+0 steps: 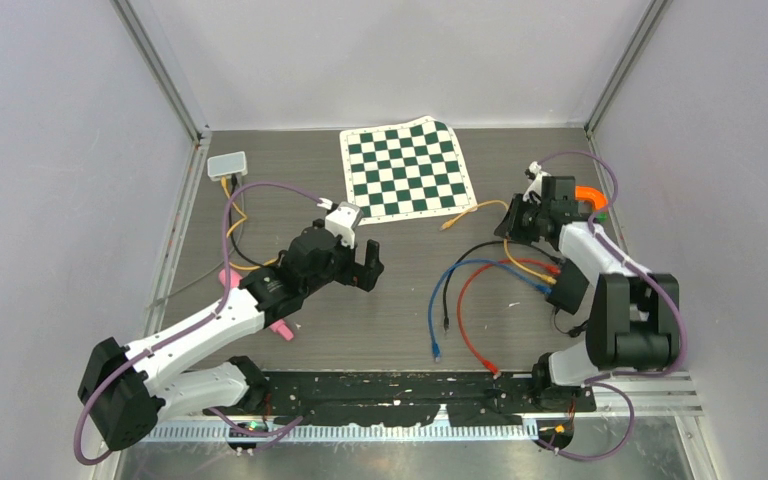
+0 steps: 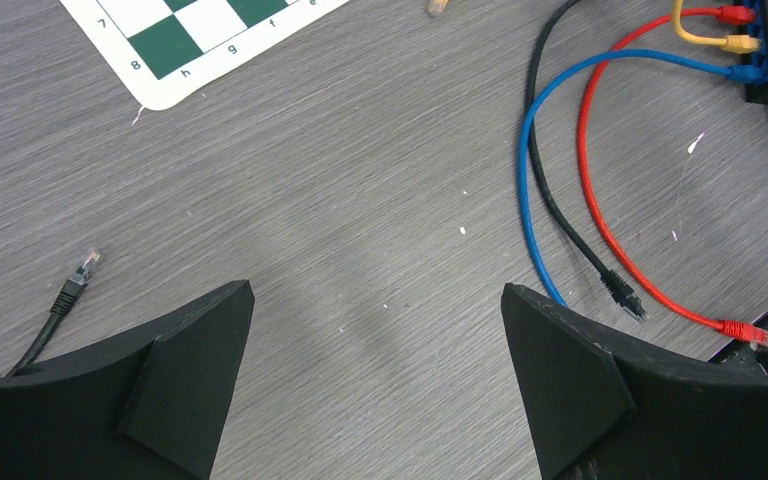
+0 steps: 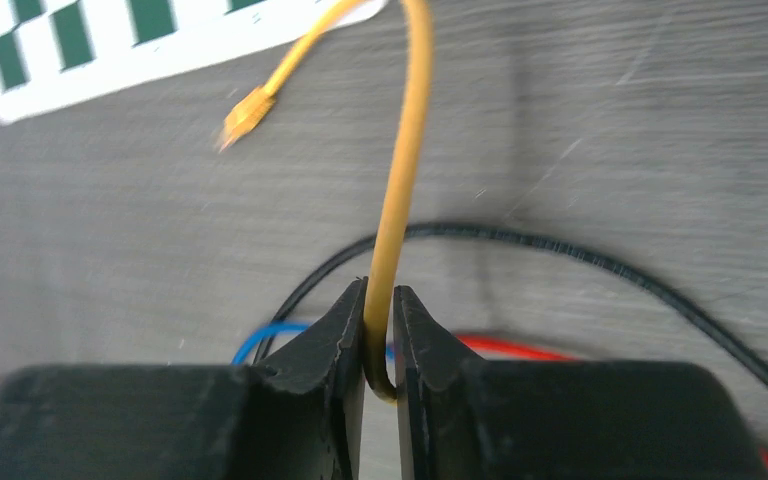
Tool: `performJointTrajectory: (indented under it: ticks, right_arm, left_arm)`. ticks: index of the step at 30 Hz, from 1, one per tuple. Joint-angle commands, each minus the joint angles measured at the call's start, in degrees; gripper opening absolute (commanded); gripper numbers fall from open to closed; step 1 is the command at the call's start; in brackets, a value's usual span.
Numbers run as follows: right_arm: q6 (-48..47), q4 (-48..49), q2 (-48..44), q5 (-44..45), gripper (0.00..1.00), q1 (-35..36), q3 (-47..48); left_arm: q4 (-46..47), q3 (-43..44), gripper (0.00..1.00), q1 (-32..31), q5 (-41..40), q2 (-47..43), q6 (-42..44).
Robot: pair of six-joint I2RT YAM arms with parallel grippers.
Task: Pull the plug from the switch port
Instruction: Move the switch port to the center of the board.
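Reaching toward the table's (image 1: 380,335) far right corner, the right gripper (image 3: 380,300) clamps the yellow cable (image 3: 406,180); the left gripper (image 2: 378,300) hovers mid-table, jaws spread wide.

Built from white shell links and bulky black joint housings on both left arm (image 1: 195,325) and right arm (image 1: 600,250). Strung with a purple cable (image 1: 270,185) looping loosely along each. Tipped with 2 matte black wedge-shaped fingers (image 2: 185,385) apiece; an orange piece (image 1: 590,193) lies on the table behind the right wrist.
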Motion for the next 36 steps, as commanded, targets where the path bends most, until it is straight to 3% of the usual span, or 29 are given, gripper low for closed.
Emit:
performJointTrajectory:
  ticks: [1,8,14,22,28,32,36]
  right_arm:
    - [-3.1,2.4,-11.4,-9.7,0.19,5.9,-3.0]
    - [-2.2,2.7,-20.3,-9.8,0.19,12.4,-9.2]
    - [-3.8,-0.1,-15.3,-9.0,0.20,23.8,-8.4]
    - [-6.1,0.3,-12.1,-8.0,0.24,31.3,-9.2]
    - [-3.4,3.0,-15.2,-2.4,0.49,33.4,-12.7]
    - [-0.6,4.8,-21.0,2.3,0.57,33.4,-15.5]
    - [1.3,4.3,-28.3,7.7,0.62,33.4,-17.8]
  left_arm:
    - [3.4,1.1,1.00,0.0,-0.3,-1.5,0.7]
    - [4.2,-1.3,1.00,-0.1,-0.9,-1.9,0.8]
    - [3.4,-2.1,1.00,-0.1,-3.6,-2.6,1.2]
    - [3.2,-2.8,0.99,-0.1,-3.5,-0.9,3.0]
    - [7.0,-3.4,0.99,0.0,0.2,3.6,6.9]
    - [6.3,-0.4,0.99,0.1,5.8,10.0,8.4]
    - [11.6,-0.2,1.00,0.1,9.6,15.5,8.0]
